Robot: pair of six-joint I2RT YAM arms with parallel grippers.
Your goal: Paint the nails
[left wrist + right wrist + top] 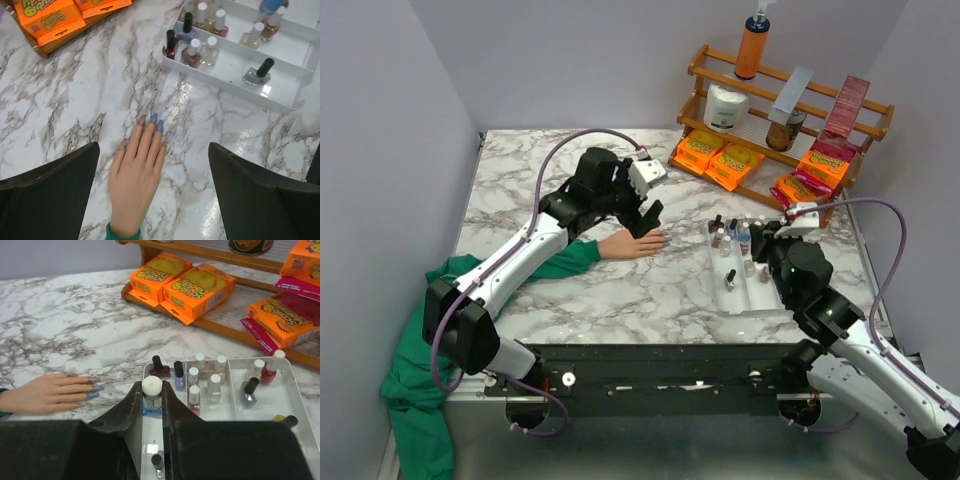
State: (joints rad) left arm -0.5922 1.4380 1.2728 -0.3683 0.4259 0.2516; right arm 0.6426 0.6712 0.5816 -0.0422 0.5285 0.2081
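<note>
Top view: a fake hand lies mid-counter, with the left jaws spread wide just above its fingertips. Left wrist view: the bluish nails sit between the open jaws. Right wrist view: the right jaws grip a white-capped bottle over the tray, and the nails lie well apart, toward the left edge.

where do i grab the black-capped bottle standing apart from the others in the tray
Grip the black-capped bottle by its cap, coming straight down from above. It stands upright with the cap topmost and open space around it, while the tray walls would hinder a low sideways approach.
</note>
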